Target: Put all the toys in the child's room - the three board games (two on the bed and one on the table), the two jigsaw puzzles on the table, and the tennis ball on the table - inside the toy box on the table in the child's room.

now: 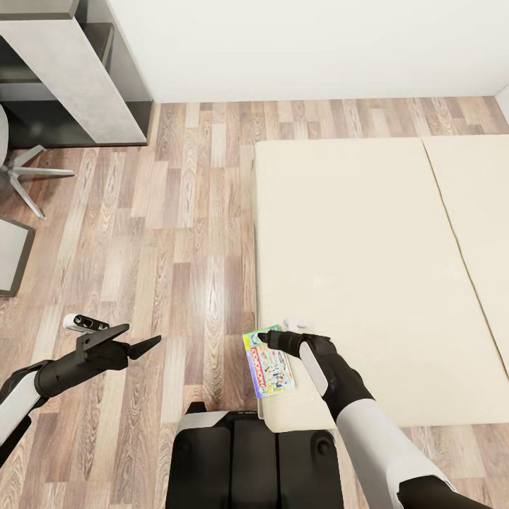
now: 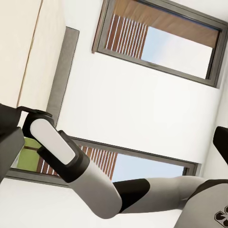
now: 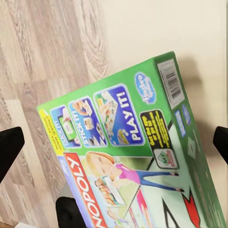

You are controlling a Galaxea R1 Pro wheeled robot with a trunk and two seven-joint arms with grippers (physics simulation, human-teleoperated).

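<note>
R tool (image 1: pixel 272 341) is open over the Monopoly box (image 1: pixel 269 369), at its far edge. Box sits at the near-left corner of the bed (image 1: pixel 367 240), partly over the bed edge and the wood floor (image 1: pixel 177 247). In the R wrist view the box (image 3: pixel 133 156) is tilted, green printed face toward the cam, "PLAY IT!" panel and barcode readable, bed and floor behind it. Black fingertips (image 3: pixel 9 149) show at either side of that frame, spread wider than the box face there, so there is no hold on the box.

L tool (image 1: pixel 138 343) hangs over the floor, well apart from the bed, fingers spread, nothing in it. L wrist view looks across the room at a white wall with windows (image 2: pixel 161 38) and the R arm (image 2: pixel 85 175).

Counter (image 1: pixel 71 71) stands far left by the wall, a chair base (image 1: pixel 28 177) just beside it. Rest of the bed surface is bare cream with one seam.
</note>
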